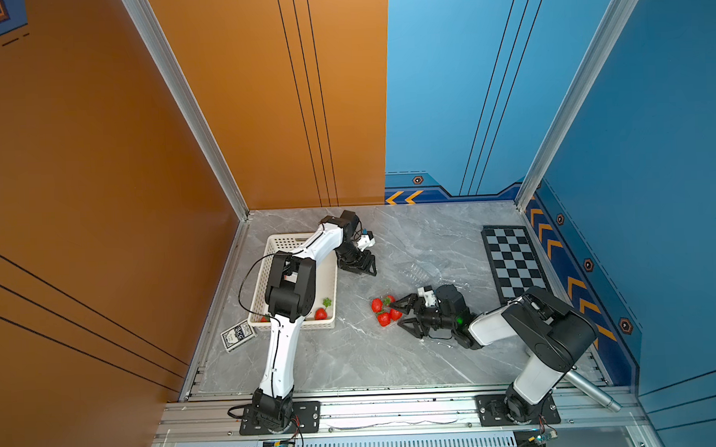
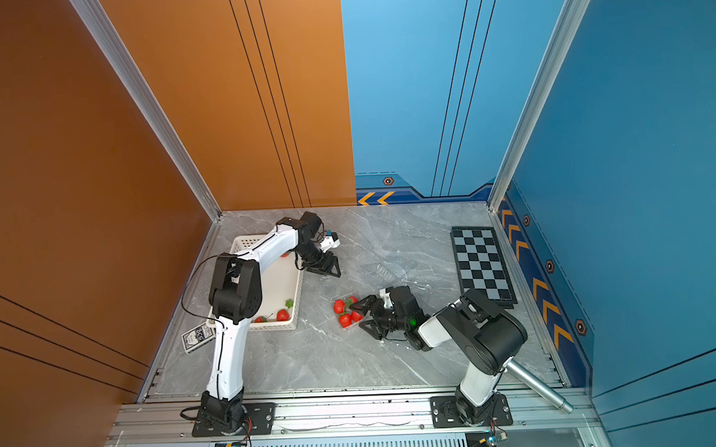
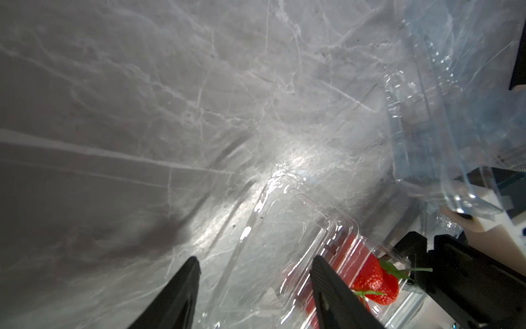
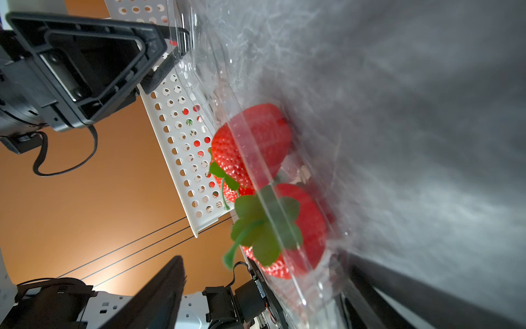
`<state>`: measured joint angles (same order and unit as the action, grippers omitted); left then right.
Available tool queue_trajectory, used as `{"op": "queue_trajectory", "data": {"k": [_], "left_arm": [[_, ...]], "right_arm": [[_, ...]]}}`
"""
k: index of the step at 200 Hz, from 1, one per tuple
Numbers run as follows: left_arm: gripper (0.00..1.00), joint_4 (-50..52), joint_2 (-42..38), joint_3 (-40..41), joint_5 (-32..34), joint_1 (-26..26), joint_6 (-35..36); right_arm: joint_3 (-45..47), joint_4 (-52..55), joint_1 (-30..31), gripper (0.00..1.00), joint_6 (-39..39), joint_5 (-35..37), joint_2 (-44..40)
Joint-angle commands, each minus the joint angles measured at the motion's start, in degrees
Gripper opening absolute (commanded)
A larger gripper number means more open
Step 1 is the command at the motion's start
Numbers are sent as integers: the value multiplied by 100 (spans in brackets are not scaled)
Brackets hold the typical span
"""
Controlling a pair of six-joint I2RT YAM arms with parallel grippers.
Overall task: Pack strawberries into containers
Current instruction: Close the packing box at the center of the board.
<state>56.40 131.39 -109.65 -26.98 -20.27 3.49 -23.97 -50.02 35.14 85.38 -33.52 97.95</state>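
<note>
Strawberries [image 1: 383,311], glossy red with green caps, lie in a clear plastic clamshell container [image 3: 287,216]; my right gripper [image 1: 396,314] stands open, jaws apart, straddling its end. Farther back, my left gripper [image 3: 254,257] hangs open, empty, beside the white perforated plastic basket [image 1: 291,239].

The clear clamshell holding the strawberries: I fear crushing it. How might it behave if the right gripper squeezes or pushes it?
Probably flimsy: the clamshell walls look thin and see-through, so a squeeze may buckle them. Likely light, holding only a few strawberries, so a push from the right gripper could slide it over the smooth marble table.
</note>
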Motion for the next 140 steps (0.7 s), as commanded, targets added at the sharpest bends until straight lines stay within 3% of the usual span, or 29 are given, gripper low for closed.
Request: {"op": "queue_trajectory", "data": {"k": [1,29,140], "left_arm": [[63,262,25,-50,-415,-51,126],[62,257,-109,78,-735,-90,168],[59,262,-553,604,-800,-36,162]], "right_arm": [[208,539,-42,83,-92,94,233],[208,444,-47,83,-58,82,291],[227,108,-47,82,31,43,580]]}}
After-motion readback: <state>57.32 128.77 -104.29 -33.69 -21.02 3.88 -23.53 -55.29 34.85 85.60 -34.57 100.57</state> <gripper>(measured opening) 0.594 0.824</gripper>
